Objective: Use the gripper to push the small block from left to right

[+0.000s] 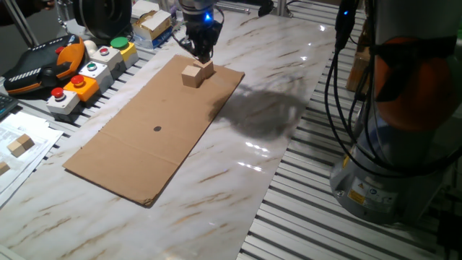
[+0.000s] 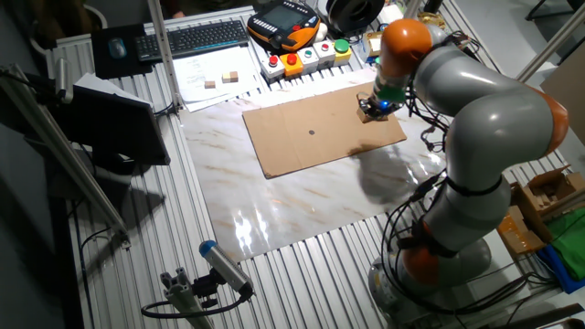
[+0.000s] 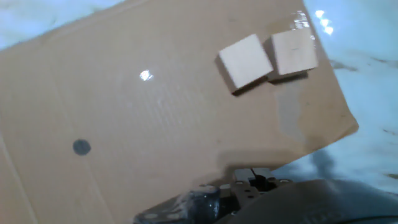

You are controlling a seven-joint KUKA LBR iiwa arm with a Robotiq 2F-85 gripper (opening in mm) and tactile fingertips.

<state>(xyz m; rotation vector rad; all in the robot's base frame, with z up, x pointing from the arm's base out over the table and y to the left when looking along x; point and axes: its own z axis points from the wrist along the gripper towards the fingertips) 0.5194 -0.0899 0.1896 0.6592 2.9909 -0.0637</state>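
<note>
Two small pale wooden blocks touch side by side near the far corner of the brown cardboard sheet (image 1: pixel 144 137). In the hand view they are the left block (image 3: pixel 245 61) and the right block (image 3: pixel 292 52). In one fixed view they show as one block (image 1: pixel 191 75) and its neighbour (image 1: pixel 206 68). My gripper (image 1: pixel 203 52), a dark claw under a blue light, hangs well above and behind the neighbour block, its fingers drawn into one narrow tip. The other fixed view shows the gripper (image 2: pixel 376 109) at the sheet's (image 2: pixel 311 137) far right corner. It touches no block.
Button boxes (image 1: pixel 86 72) and an orange teach pendant (image 1: pixel 43 65) line the table's left edge. Spare wooden blocks (image 1: pixel 20 144) lie on papers at the left. The arm's base (image 1: pixel 390 166) and cables stand at the right. A black dot (image 1: pixel 157 129) marks the cardboard's middle.
</note>
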